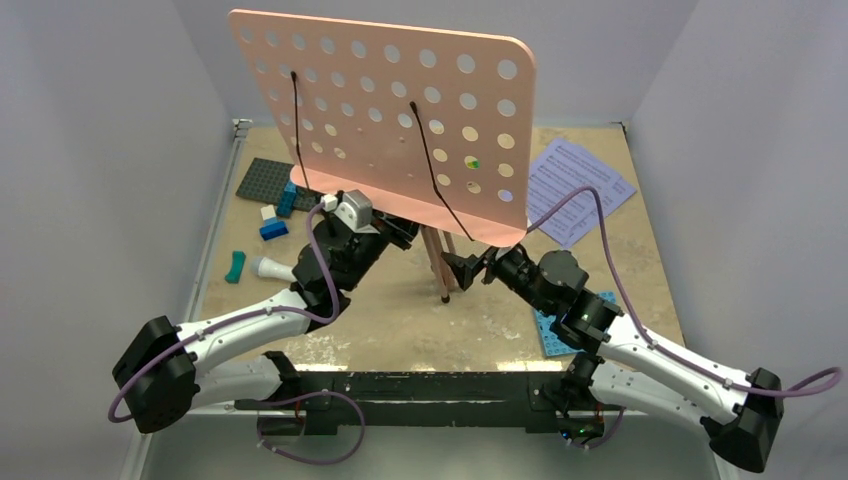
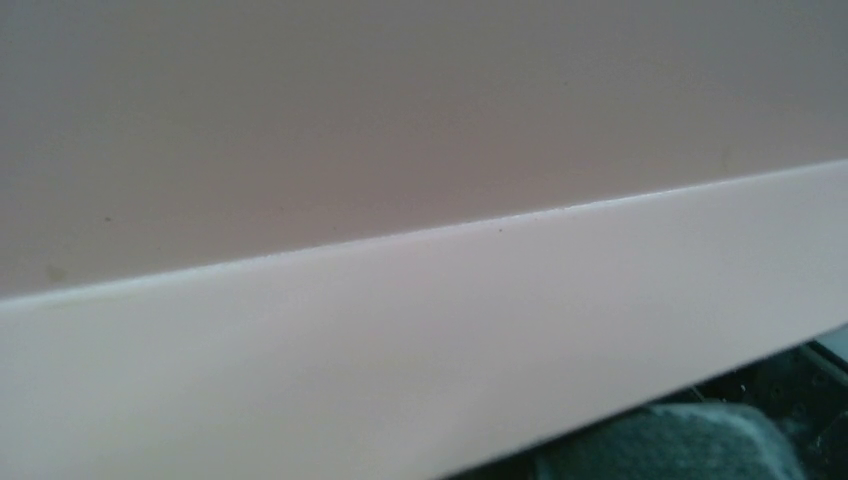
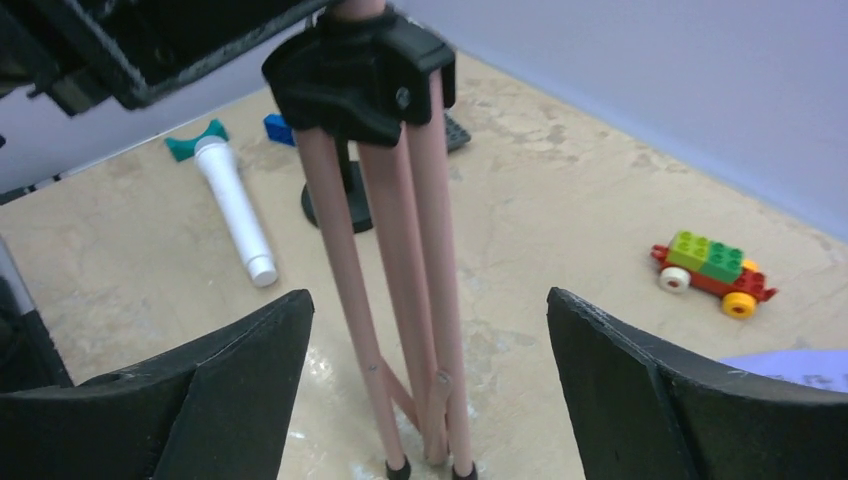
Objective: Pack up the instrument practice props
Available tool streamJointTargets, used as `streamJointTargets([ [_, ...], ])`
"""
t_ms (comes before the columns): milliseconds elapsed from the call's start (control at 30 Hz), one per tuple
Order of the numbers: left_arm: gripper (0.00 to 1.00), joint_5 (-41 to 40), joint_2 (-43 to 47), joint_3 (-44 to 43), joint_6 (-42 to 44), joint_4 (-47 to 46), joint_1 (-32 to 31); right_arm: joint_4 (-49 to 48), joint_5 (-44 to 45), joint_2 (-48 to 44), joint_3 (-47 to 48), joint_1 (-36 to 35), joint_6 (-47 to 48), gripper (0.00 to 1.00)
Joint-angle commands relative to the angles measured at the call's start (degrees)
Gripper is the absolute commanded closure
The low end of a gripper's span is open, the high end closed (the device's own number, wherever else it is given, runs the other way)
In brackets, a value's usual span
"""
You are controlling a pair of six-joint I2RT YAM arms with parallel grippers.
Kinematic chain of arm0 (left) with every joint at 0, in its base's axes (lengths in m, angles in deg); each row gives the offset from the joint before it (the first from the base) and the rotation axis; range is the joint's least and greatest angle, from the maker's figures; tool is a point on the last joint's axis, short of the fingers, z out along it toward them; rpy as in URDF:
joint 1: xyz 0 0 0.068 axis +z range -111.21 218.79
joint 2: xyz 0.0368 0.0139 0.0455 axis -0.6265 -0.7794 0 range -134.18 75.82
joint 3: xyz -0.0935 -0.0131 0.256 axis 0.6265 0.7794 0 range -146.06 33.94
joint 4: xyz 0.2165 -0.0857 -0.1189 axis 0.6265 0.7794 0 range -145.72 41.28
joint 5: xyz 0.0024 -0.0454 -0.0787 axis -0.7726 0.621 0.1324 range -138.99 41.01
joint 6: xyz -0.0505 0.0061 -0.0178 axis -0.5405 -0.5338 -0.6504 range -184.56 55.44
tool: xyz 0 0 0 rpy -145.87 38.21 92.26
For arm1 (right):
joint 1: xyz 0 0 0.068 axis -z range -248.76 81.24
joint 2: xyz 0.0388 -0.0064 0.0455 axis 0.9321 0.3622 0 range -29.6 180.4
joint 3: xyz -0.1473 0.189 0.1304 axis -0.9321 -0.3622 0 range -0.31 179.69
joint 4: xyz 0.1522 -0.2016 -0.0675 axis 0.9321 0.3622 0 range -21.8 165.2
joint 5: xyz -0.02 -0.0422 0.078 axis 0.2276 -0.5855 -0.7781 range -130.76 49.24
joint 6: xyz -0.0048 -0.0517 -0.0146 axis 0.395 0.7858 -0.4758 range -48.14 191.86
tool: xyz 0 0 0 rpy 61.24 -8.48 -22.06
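Observation:
The pink music stand [image 1: 385,110] stands at the table's middle, its hole-dotted desk tilted up and its legs [image 3: 400,300] folded together under a black hub [image 3: 365,70]. My left gripper [image 1: 400,232] is at the desk's lower lip, shut on it; the left wrist view shows only that pink lip [image 2: 400,330]. My right gripper [image 3: 428,295] is open, one finger on each side of the folded legs without touching them. The white microphone [image 3: 235,210] lies on the table. The mic stand's black round base [image 3: 360,212] sits behind the legs. Lavender sheet-music pages [image 1: 575,190] lie at the back right.
A grey studded plate [image 1: 265,180] and blue bricks [image 1: 275,225] lie at the back left, with a teal piece [image 1: 235,266] near the microphone. A blue plate [image 1: 570,325] sits under my right arm. A small brick car [image 3: 712,270] stands right of the legs.

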Motion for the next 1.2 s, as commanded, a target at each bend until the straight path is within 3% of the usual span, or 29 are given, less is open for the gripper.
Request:
streamJointTargets([
  [0, 1.0, -0.38, 1.41, -2.5, 1.86, 1.27, 0.08, -5.96, -5.82, 1.47, -2.63, -0.1, -3.99, 0.09],
  [267, 1.0, -1.08, 1.11, -3.07, 1.16, 3.41, -0.23, -18.59, -1.92, 8.21, -4.52, -0.12, -5.28, 0.05],
  [500, 1.0, -0.5, 1.04, -3.27, 1.17, 4.97, -0.36, -22.33, -2.28, 15.28, -1.88, -0.2, -5.94, 0.02],
  [733, 1.0, 0.23, 0.97, -2.79, 0.3, 5.25, -0.96, -27.02, 3.95, 21.7, -0.2, -0.2, -5.92, 0.01],
  [867, 1.0, 0.8, 1.01, -2.65, 0.49, 5.33, -1.2, -30.65, 4.78, 24.83, 0.49, -0.22, -5.05, 0.09],
  [1167, 1.0, 1.72, 0.72, -2.8, 0.57, 5.33, -1.33, -32.28, 4.65, 27.82, 2.15, -0.2, -3.13, 0.37],
])
